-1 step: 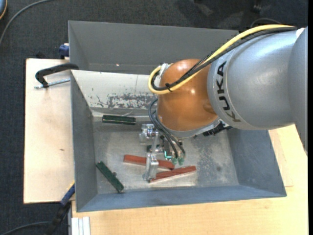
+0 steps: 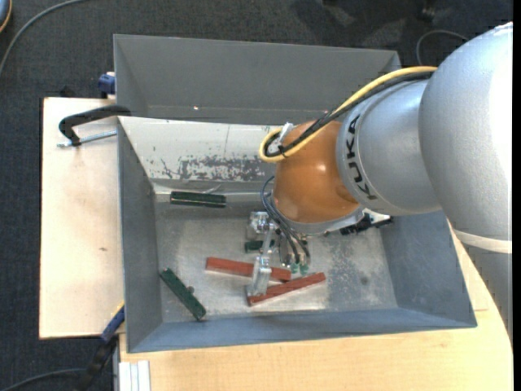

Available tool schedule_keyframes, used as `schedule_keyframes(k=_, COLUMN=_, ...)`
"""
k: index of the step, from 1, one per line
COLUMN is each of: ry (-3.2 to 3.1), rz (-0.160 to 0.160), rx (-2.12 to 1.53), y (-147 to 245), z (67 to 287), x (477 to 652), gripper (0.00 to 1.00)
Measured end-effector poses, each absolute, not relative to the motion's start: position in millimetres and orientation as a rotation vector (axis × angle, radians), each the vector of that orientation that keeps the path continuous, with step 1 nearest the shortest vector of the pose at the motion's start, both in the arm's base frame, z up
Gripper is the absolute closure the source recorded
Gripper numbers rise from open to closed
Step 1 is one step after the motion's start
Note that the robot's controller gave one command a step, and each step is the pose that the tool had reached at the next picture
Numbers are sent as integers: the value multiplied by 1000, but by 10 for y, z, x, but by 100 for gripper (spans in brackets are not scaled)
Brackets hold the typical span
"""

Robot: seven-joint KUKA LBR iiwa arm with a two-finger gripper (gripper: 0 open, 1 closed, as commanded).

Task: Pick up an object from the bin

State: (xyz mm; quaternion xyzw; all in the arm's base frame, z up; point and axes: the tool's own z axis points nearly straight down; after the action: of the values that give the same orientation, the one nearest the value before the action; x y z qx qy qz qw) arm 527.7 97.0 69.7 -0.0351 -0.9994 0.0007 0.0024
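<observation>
Camera view: we see the grey metal bin point(image 2: 137, 218) from above, with the arm point(image 2: 423, 145) entering from the right and bending down into the bin's middle. An orange cover point(image 2: 313, 177) encloses the wrist, and a yellow cable point(image 2: 358, 94) loops over it. Below the cover, the gripper point(image 2: 265, 274) points down at the bin floor, near the centre and toward the front wall. It stands directly over the spot where two flat red-brown strips lie close together. The left red-brown strip point(image 2: 228, 265) lies nearly level and runs from the gripper toward the left. The right red-brown strip point(image 2: 297, 285) lies tilted, its right end higher in the view, and runs from below the gripper to the right. We cannot tell whether the gripper is spread or closed, nor whether it touches either strip, because its lower parts overlap both strips. A rear dark green strip point(image 2: 198, 199) lies flat along the foot of the back wall, well apart from the gripper. A front dark green strip point(image 2: 181, 293) lies diagonally in the front left corner, near the front wall.
</observation>
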Motion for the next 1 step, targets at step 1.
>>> schedule_keyframes(k=1, ry=-3140, rz=-3, rx=-105, y=996, z=739, x=5284, gripper=100)
